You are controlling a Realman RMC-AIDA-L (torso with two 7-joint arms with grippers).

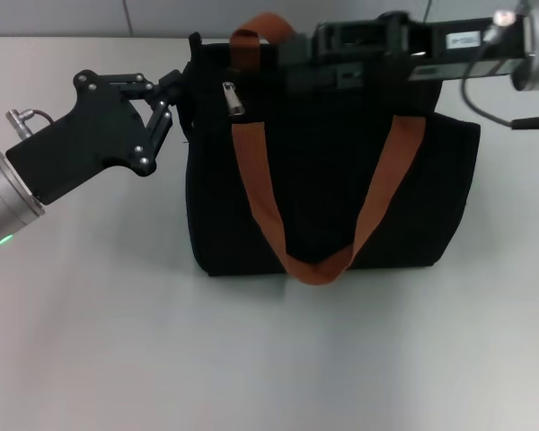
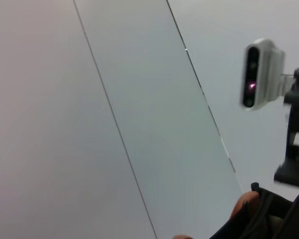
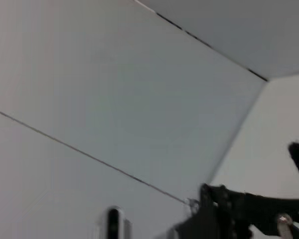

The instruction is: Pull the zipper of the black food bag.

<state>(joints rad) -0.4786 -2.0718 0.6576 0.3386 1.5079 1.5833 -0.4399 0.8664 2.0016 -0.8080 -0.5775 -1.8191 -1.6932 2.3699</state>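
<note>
The black food bag (image 1: 332, 197) stands in the middle of the table, one of its two orange-brown straps (image 1: 251, 180) hanging over the front, the other standing up behind. The silver zipper (image 1: 234, 99) pull hangs free near the bag's upper left corner. My left gripper (image 1: 178, 92) is at the bag's upper left edge, its fingers closed together on the fabric there. My right gripper (image 1: 292, 56) reaches in from the right along the bag's top, its tip by the rear strap, a little right of the zipper pull and apart from it. The bag's corner (image 2: 274, 216) shows in the left wrist view.
The pale table (image 1: 251, 359) spreads around the bag, with a tiled wall (image 1: 162, 13) behind it. The right arm's wrist camera (image 2: 259, 74) shows in the left wrist view. The left gripper's black linkage (image 3: 239, 214) shows in the right wrist view.
</note>
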